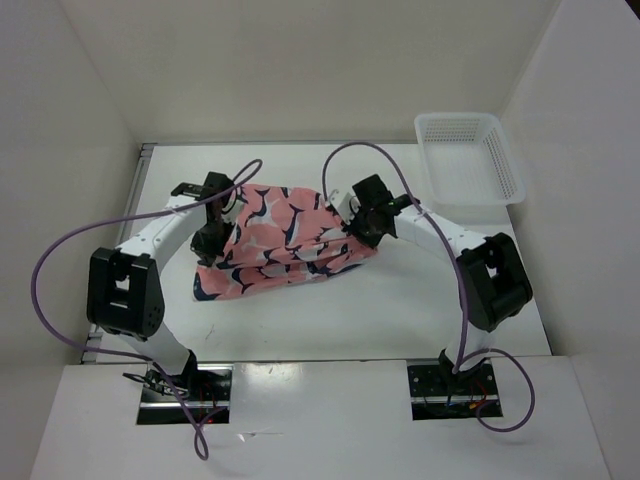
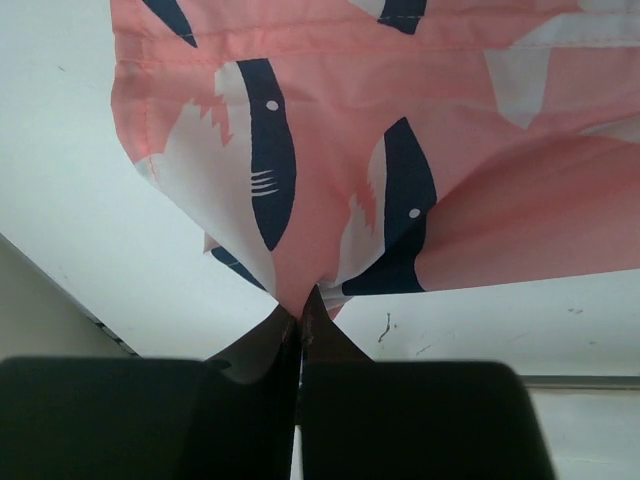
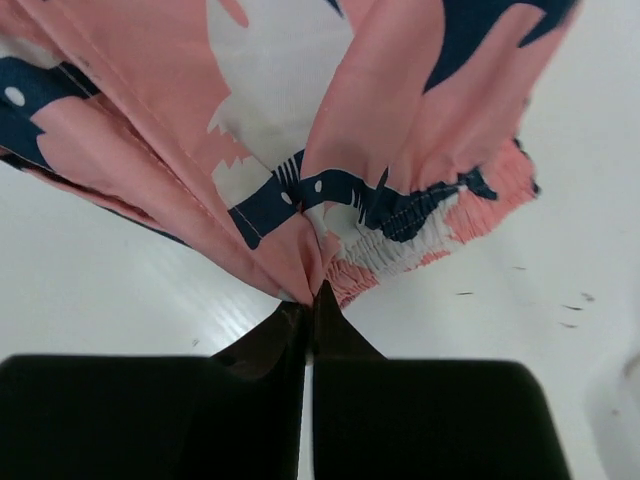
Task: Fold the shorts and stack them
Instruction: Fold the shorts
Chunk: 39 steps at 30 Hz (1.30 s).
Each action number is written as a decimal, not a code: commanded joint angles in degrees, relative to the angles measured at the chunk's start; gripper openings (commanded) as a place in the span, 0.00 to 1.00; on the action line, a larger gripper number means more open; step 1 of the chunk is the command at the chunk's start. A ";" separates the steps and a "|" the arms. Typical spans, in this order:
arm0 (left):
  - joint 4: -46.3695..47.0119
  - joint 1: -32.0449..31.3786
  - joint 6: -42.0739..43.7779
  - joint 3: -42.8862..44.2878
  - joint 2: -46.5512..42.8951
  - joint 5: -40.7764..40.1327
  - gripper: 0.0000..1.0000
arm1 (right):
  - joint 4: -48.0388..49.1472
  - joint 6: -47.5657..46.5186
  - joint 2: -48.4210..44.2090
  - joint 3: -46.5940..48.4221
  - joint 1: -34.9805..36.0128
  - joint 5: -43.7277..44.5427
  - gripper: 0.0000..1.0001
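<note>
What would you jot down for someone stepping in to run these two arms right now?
Left gripper: shut on the shorts, pinching a side edge.
Right gripper: shut on the shorts beside the gathered waistband.
Shorts: held bunched between both grippers above the middle of the table; the white basket sits at the far right corner, apart from them.
Done: both sides gripped.
Left: finish the fold, lay it flat, stack it.

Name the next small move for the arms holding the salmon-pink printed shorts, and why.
The left gripper and right gripper are each shut on the salmon-pink printed fabric shorts, holding both sides raised while the rest trails on the white table. So probably carry both toward the near edge and lower, laying the fold.
</note>
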 commanded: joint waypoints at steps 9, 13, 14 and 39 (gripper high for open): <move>-4.13 -2.46 0.25 -4.74 2.45 1.82 0.28 | -0.86 -6.27 -1.07 -5.22 2.73 6.77 0.50; -7.72 -2.46 0.25 -5.45 -0.54 2.35 0.52 | -0.33 -6.28 -4.15 -5.22 2.73 7.39 0.67; -8.52 -2.46 0.25 -5.45 -1.42 2.96 0.53 | -0.85 -6.80 -5.02 -5.22 2.73 7.39 0.69; 5.36 -2.64 0.25 -7.11 7.63 0.06 0.24 | 4.15 18.67 1.91 -6.17 4.06 -7.37 0.00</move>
